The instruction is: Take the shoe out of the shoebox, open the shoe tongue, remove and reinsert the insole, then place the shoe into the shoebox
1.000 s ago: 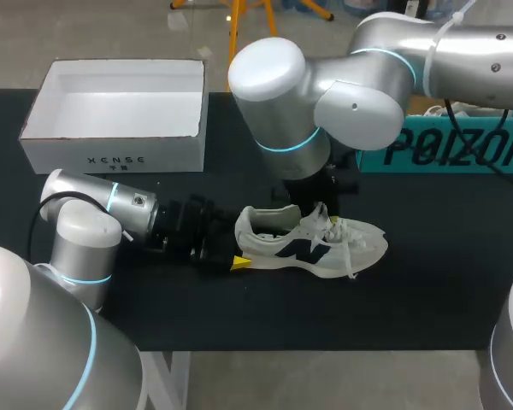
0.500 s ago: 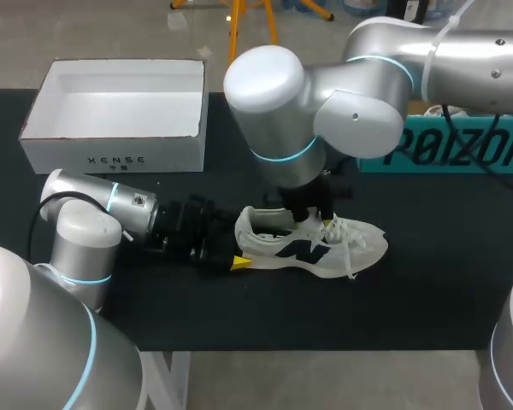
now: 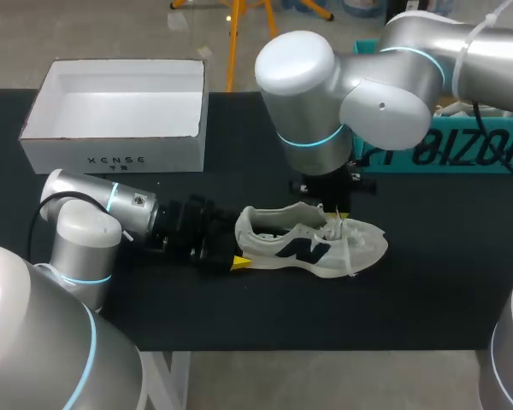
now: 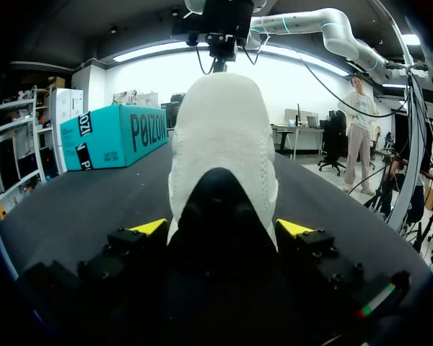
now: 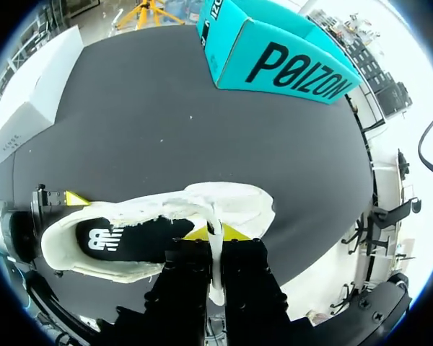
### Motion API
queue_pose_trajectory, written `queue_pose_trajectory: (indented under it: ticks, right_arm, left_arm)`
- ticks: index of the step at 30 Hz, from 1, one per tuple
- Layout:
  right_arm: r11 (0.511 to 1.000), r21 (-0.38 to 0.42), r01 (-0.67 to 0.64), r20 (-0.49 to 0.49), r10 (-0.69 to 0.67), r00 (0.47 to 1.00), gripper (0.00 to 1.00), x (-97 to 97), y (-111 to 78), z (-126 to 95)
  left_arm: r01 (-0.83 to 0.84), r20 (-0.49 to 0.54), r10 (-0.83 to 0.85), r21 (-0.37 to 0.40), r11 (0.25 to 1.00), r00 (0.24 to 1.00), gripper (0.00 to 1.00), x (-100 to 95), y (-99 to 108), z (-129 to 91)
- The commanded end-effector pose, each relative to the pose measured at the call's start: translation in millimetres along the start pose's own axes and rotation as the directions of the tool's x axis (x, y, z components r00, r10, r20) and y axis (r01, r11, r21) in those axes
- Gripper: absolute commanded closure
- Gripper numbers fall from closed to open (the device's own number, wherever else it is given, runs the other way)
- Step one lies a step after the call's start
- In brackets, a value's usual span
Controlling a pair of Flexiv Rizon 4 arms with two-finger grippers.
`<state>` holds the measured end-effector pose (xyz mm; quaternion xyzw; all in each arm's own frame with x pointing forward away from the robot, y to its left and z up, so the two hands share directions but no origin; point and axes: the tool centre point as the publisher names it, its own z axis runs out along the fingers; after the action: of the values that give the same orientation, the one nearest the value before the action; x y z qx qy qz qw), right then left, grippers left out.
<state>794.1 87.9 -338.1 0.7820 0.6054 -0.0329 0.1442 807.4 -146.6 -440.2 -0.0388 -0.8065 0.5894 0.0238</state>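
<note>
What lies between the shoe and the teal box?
Bare black table separates shoe from teal box; the right wrist view shows it plainly. In the head view the right arm covers part of it.

A teal box (image 3: 462, 152) stands on the black table's (image 3: 427, 290) far side.

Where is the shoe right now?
The shoe stands on the black table near the head view's middle, heel clamped by the left gripper, right gripper at its tongue, white shoebox behind it, leftward.
</note>
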Motion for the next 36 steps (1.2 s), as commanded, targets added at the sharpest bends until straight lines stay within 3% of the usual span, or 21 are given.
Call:
queue_pose_trajectory:
  ticks: [1, 8, 9, 10, 11, 15, 18, 20, 22, 23, 25, 27, 28, 36]
  right_arm:
    - [1.000, 0.009, -0.019, -0.053, 0.019, 0.998, 1.00, -16.6, 4.3, 6.9]
    - [1.000, 0.027, -0.002, -0.086, 0.004, 0.996, 1.00, -15.6, 6.6, 8.2]
    - [1.000, 0.028, 0.009, -0.090, -0.007, 0.996, 0.79, -14.2, 6.0, 5.8]
    - [0.999, 0.029, 0.025, -0.104, -0.022, 0.994, 0.51, -12.9, 5.1, 2.3]
    - [0.999, 0.024, 0.042, -0.106, -0.039, 0.994, 0.00, -12.1, 4.3, -2.0]
    - [0.981, 0.031, 0.190, -0.161, -0.183, 0.970, 0.00, -11.3, 6.6, -24.1]
    - [0.917, -0.004, 0.398, -0.232, -0.388, 0.892, 0.00, -12.7, 10.5, -49.8]
    - [0.835, -0.037, 0.548, -0.234, -0.541, 0.808, 0.00, -17.7, 12.0, -66.3]
    - [0.707, -0.092, 0.701, -0.235, -0.700, 0.675, 0.00, -23.9, 12.7, -83.0]
    - [0.606, -0.097, 0.789, -0.221, -0.786, 0.577, 0.00, -26.2, 13.6, -89.5]
    - [0.311, -0.132, 0.941, -0.190, -0.940, 0.284, 0.00, -27.3, 9.4, -98.4]
    - [-0.071, -0.158, 0.985, -0.159, -0.983, -0.096, 0.00, -28.1, -5.7, -102.6]
    - [-0.184, -0.177, 0.967, -0.170, -0.962, -0.215, 0.00, -30.8, -11.8, -107.2]
    - [-0.184, -0.177, 0.967, -0.170, -0.962, -0.215, 0.00, -30.8, -11.8, -107.2]
  left_arm:
    - [0.000, -0.003, 0.000, -0.002, 1.000, 1.000, 1.00, -2.3, 5.2, 4.9]
    - [0.000, -0.003, 0.000, -0.002, 1.000, 1.000, 1.00, -2.3, 5.2, 4.9]
    - [0.000, -0.003, 0.000, -0.002, 1.000, 1.000, 1.00, -2.3, 5.2, 4.9]
    - [0.000, -0.003, 0.000, -0.002, 1.000, 1.000, 1.00, -2.3, 5.2, 4.9]
    - [0.000, -0.003, 0.000, -0.002, 1.000, 1.000, 1.00, -2.3, 5.2, 4.9]
    - [0.000, -0.003, 0.000, -0.002, 1.000, 1.000, 1.00, -2.3, 5.2, 4.9]
    - [0.000, -0.003, 0.000, -0.002, 1.000, 1.000, 1.00, -2.3, 5.2, 4.9]
    - [0.000, -0.003, 0.000, -0.002, 1.000, 1.000, 1.00, -2.3, 5.2, 4.9]
    - [0.000, -0.003, 0.000, -0.002, 1.000, 1.000, 1.00, -2.3, 5.2, 4.9]
    - [0.000, -0.003, 0.000, -0.002, 1.000, 1.000, 1.00, -2.3, 5.2, 4.9]
    - [0.000, -0.003, 0.000, -0.002, 1.000, 1.000, 1.00, -2.3, 5.2, 4.9]
    - [0.000, -0.003, 0.000, -0.002, 1.000, 1.000, 1.00, -2.3, 5.2, 4.9]
    - [0.000, -0.003, 0.000, -0.002, 1.000, 1.000, 1.00, -2.3, 5.2, 4.9]
    - [0.000, -0.003, 0.000, -0.002, 1.000, 1.000, 1.00, -2.3, 5.2, 4.9]
